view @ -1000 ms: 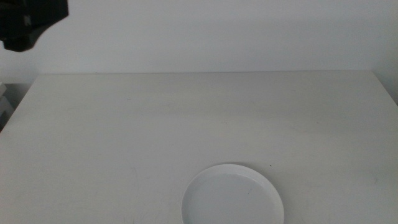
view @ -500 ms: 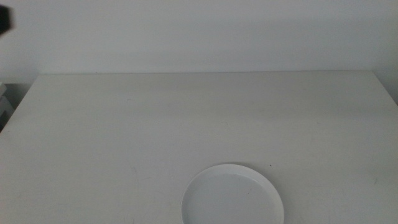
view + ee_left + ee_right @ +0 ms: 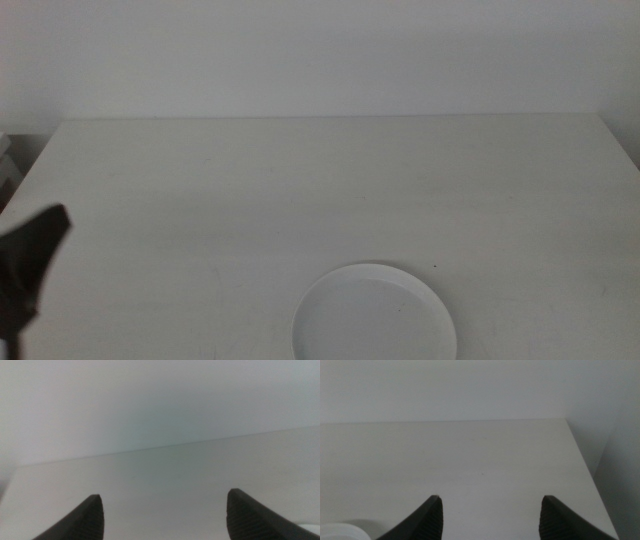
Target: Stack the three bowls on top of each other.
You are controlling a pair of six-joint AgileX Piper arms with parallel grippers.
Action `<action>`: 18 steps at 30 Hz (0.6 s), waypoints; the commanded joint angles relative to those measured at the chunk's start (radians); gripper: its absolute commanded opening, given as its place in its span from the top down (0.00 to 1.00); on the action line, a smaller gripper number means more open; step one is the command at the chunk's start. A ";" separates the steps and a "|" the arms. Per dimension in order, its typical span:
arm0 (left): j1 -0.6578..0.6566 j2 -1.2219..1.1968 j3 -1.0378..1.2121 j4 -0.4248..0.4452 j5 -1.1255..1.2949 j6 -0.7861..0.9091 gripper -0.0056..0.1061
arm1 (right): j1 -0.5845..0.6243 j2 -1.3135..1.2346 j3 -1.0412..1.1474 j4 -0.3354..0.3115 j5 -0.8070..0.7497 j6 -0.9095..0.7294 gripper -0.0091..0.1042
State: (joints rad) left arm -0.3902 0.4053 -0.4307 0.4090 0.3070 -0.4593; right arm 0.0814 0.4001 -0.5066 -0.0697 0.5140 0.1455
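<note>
A white round bowl (image 3: 374,312) with a low rim sits at the table's near edge, a little right of centre, cut off by the picture's bottom. It shows one rim only; I cannot tell whether other bowls lie under it. My left gripper (image 3: 35,250) shows as a dark shape at the lower left of the middle view, well left of the bowl. In its wrist view the left gripper (image 3: 162,505) is open over bare table. My right gripper (image 3: 490,505) is open too, with a sliver of the white bowl (image 3: 340,532) beside one jaw.
The white table (image 3: 320,180) runs back to a plain pale wall. Its right edge (image 3: 585,470) drops off beside the right gripper. The left edge (image 3: 30,165) lies near the left arm.
The dark arm part at the top left corner has left the middle view. The left gripper now shows low at the left edge. The bowl has not moved.
</note>
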 commanded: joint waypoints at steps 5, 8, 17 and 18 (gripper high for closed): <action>0.001 0.032 0.026 0.039 -0.259 -0.009 0.23 | -0.009 -0.042 0.022 -0.022 -0.158 -0.048 0.48; 0.001 0.034 0.028 0.066 -0.278 -0.014 0.23 | -0.009 -0.041 0.022 -0.022 -0.157 -0.048 0.48; 0.001 0.035 0.040 0.065 -0.244 -0.014 0.23 | -0.009 -0.041 0.031 -0.024 -0.161 -0.048 0.48; 0.001 0.034 0.051 0.065 -0.244 -0.014 0.23 | -0.009 -0.041 0.035 -0.025 -0.161 -0.048 0.48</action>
State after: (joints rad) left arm -0.3902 0.4278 -0.3636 0.4732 0.1260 -0.4616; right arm 0.0814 0.3509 -0.4503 -0.0757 0.4317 0.1117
